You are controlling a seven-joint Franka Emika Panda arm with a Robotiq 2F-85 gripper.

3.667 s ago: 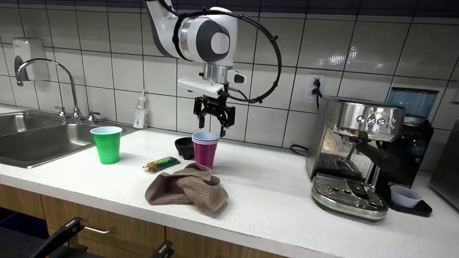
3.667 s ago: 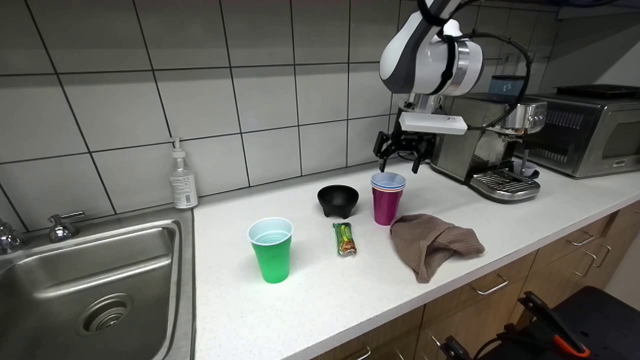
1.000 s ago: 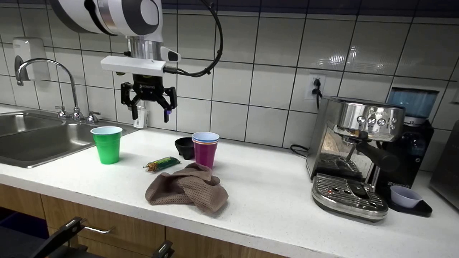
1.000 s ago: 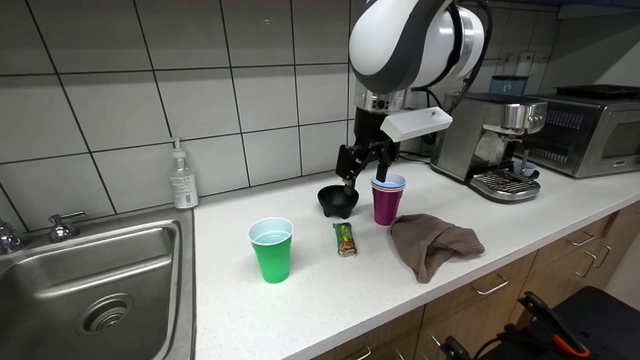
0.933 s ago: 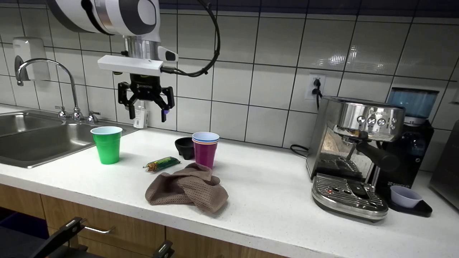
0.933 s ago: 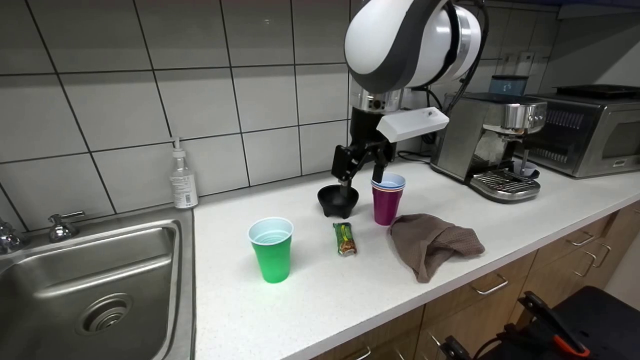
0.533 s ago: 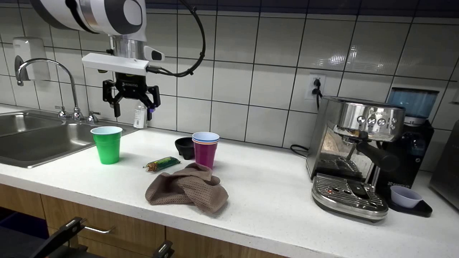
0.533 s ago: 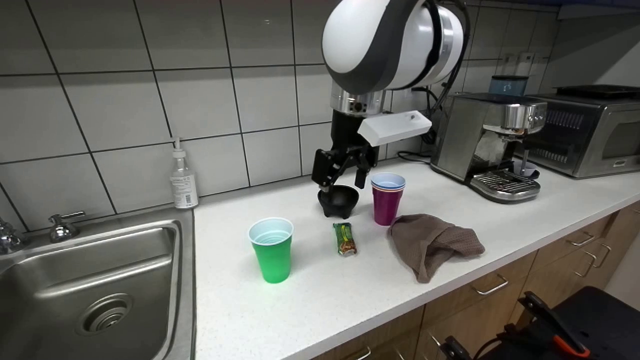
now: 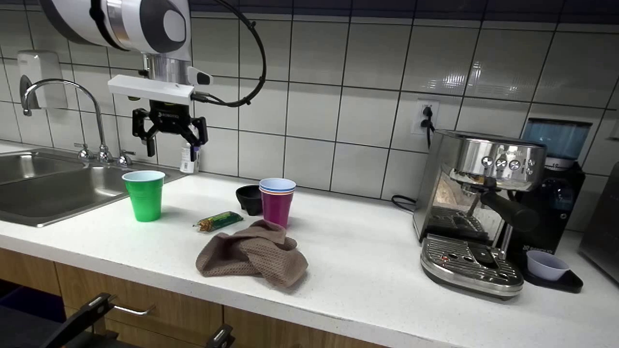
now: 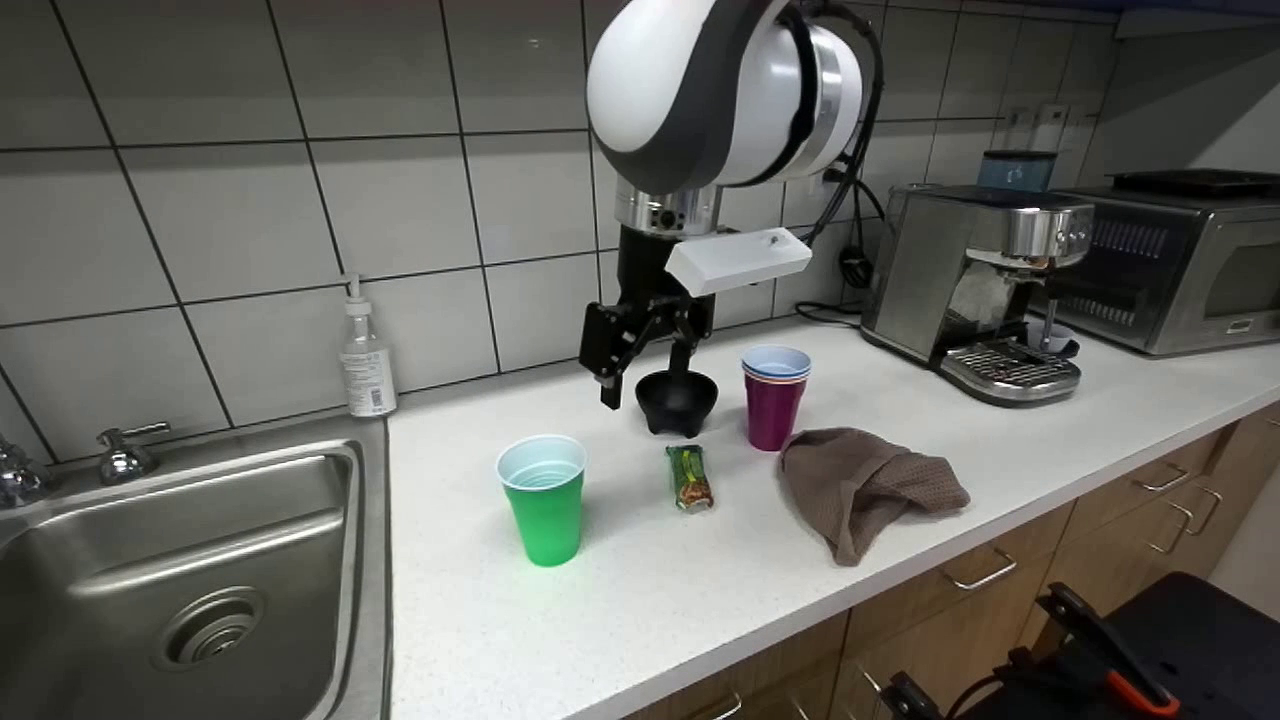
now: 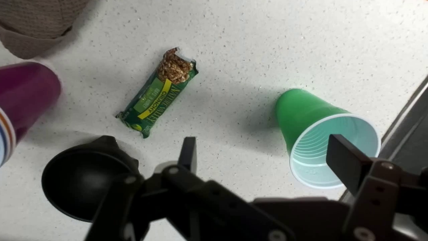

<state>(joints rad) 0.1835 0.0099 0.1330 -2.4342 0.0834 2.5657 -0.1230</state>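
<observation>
Pale wall tiles [image 9: 372,58] rise behind a speckled white table [image 9: 362,270], with a steel sink [image 10: 368,560] on one side and an espresso machine [image 10: 960,280] well apart from it. From where I stand, the end effector [image 9: 172,152] hangs above the table, its fingers [image 11: 347,160] spread wide, nothing between them, touching nothing. I'd call this positioning rather than gripping; a hold on the green cup [image 9: 146,198] would call for lining up with its rim and a gentle drop.

That cup stands upright near the sink, bright green outside, pale and ribbed inside, white at the rim. In the wrist view one finger covers part of its mouth. Its wall looks thin, so a hard squeeze could buckle it.

Nearby are a green-wrapped snack bar [image 11: 158,93] marked CRUNCHY and a black bowl [image 10: 677,405]; farther off, a purple cup stack [image 9: 276,208] and a crumpled brown cloth [image 9: 254,251].
</observation>
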